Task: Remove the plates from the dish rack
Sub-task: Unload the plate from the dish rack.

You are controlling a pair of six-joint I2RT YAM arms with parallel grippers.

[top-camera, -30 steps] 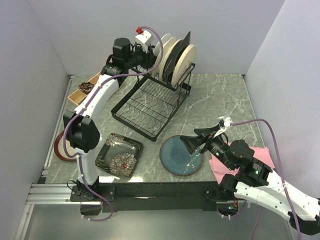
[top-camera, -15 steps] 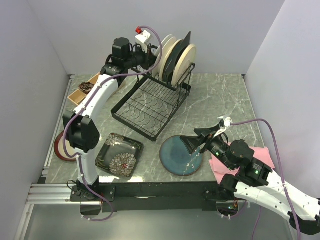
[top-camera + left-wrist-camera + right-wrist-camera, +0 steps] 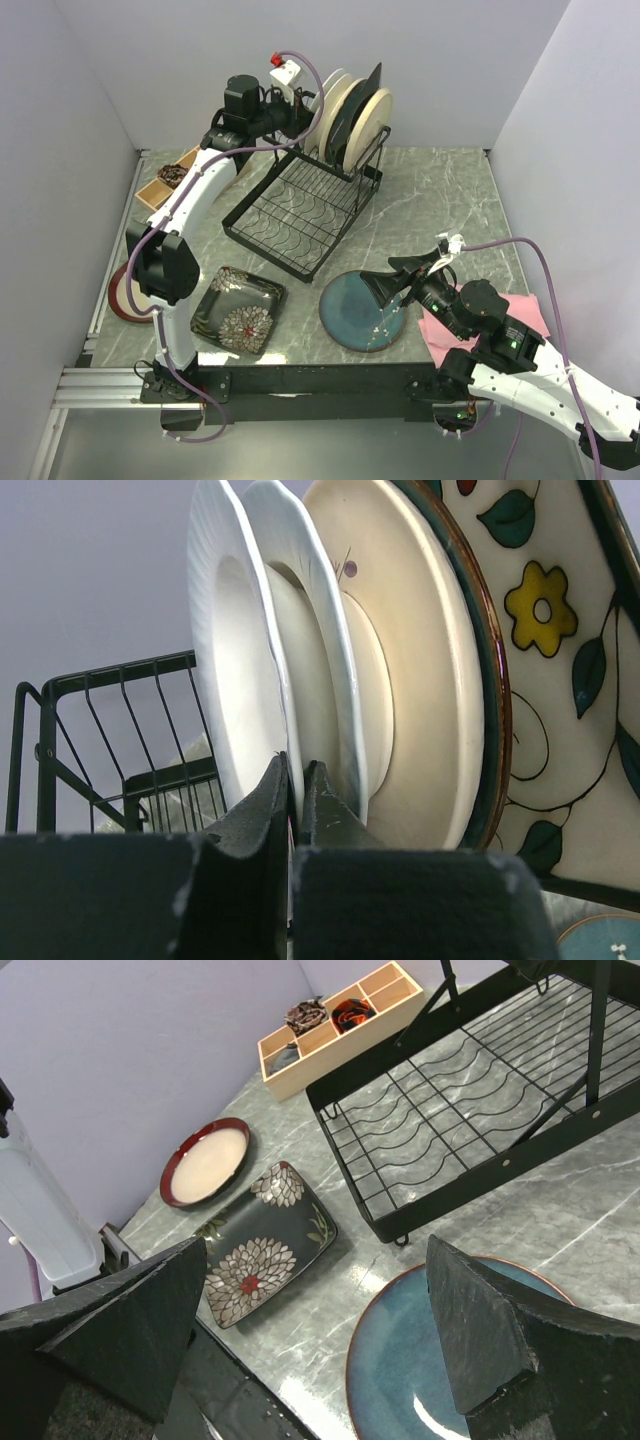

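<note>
Overhead view: dish rack (image 3: 300,215) is black wire with a flat lower grid and an upright slotted frame at its far end. Plates stand on edge in that frame. Left claw (image 3: 297,776) is up at the frame's left side.

Only the left wrist view shows the grip. The dark fingers (image 3: 262,815) are clenched on the lower rim of the outermost white plate (image 3: 225,650), which is round, glossy and faintly ribbed at the edge.

Behind it in the frame, in order:
- second white plate (image 3: 312,630)
- cream plate (image 3: 420,670), with a small purple mark
- dark-rimmed plate (image 3: 497,710), only its edge visible
- flowered square plate (image 3: 565,630), cream with a yellow flower and green leaves

The right wrist view shows what the overhead half hides:
- Red-brown rimmed plate (image 3: 205,1160) is round with a tan centre and lies flat, left of the rack and nearer. Overhead it sits mostly behind the left arm.
- Black square plate (image 3: 265,1245), with white flowers, lies flat off the rack's near-left corner.
- Teal plate (image 3: 430,1370) is round and glossy with a thin brown rim, flat just in front of the rack.
- Right claw (image 3: 316,1260) is released and holds nothing. Its wedge fingers (image 3: 130,1320) are spread wide above the teal plate's edge.
- Wooden tray (image 3: 340,1025) is pale wood with compartments holding small dark bits, left of the rack's far end.

Pink cloth (image 3: 530,312) shows only overhead, right of the rack and nearer, under the right arm. Surface (image 3: 440,200) is grey-green marbled stone.
</note>
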